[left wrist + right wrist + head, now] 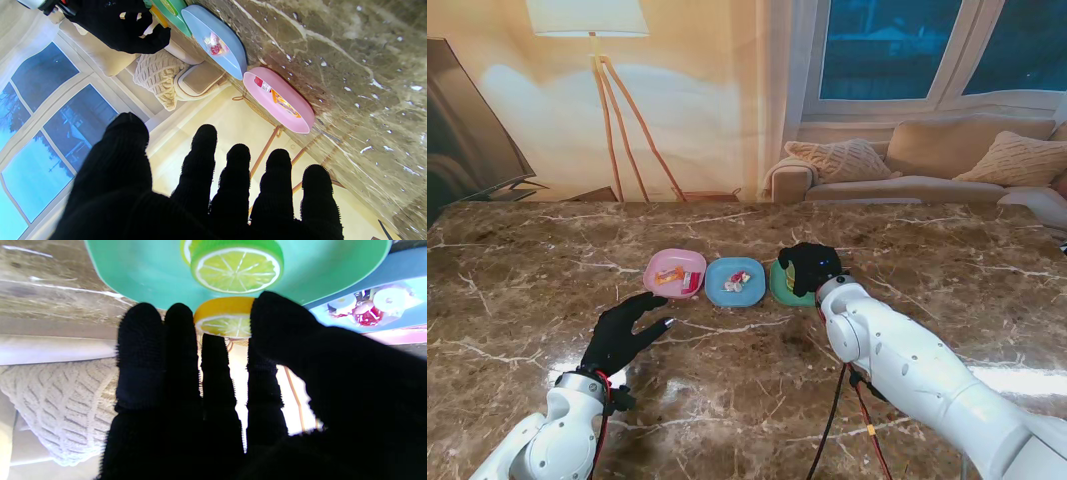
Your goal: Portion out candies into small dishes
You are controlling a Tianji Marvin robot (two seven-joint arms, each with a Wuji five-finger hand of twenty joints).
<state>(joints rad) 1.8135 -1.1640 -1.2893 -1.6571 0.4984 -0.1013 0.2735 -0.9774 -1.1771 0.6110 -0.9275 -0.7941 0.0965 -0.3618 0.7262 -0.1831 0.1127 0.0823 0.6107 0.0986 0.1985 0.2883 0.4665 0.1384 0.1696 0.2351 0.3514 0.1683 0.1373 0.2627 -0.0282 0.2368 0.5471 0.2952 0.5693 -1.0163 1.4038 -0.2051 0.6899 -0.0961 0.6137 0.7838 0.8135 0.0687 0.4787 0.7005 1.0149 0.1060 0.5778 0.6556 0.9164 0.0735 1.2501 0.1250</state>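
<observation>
- My right hand [812,268] hovers over the green dish [781,288], pinching an orange citrus-slice candy [224,317] between thumb and fingers; a green lime-slice candy [237,269] already lies in that dish.
- My left hand [625,332] rests near me, fingers spread, holding nothing.
- The blue dish [734,281] and pink dish [675,272] sit in a row to its left, each holding wrapped candies.

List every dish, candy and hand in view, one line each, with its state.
Pink plastic dish: upright, holds wrapped candies.
Blue plastic dish: upright, holds wrapped candies.
Green plastic dish: holds a green lime-slice candy.
Yellow lemon-slice candy: pinched between thumb and fingers over the green dish.
Right hand: shut on the lemon-slice candy.
Left hand: open, fingers spread, holding nothing.
</observation>
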